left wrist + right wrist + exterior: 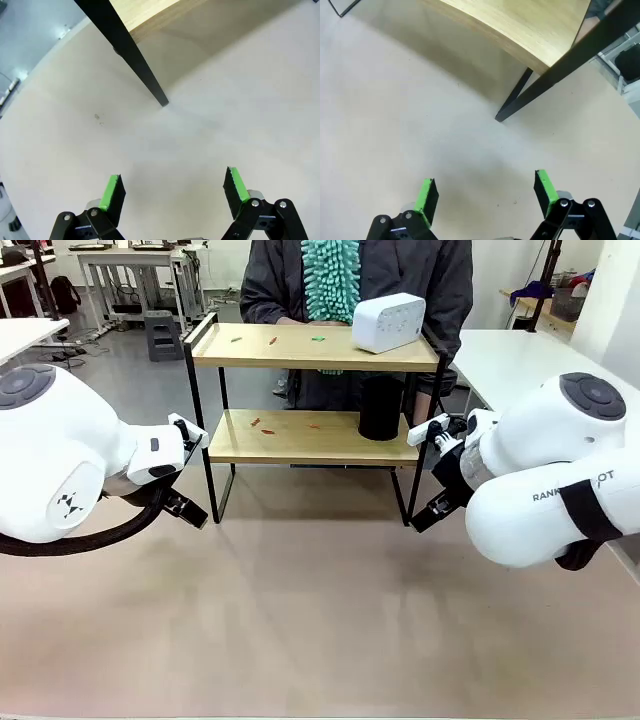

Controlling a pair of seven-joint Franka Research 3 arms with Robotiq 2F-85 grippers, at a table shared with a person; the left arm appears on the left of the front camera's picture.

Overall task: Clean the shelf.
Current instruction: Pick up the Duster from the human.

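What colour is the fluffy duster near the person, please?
Teal duster, best seen in the front view.

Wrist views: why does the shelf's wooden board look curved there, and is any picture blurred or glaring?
Left wrist view: the wide lens bows the shelf board and table edge; soft shadow under the board. Right wrist view: same bowing, sharp focus. Front view: lines straight, light even, no glare or blur.

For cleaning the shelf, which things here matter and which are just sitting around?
Part of the job:
- shelf
- small red and green scraps on both its levels
- teal duster in front of the person

Just standing about:
- white box on the top level
- black cylinder on the lower level
- table
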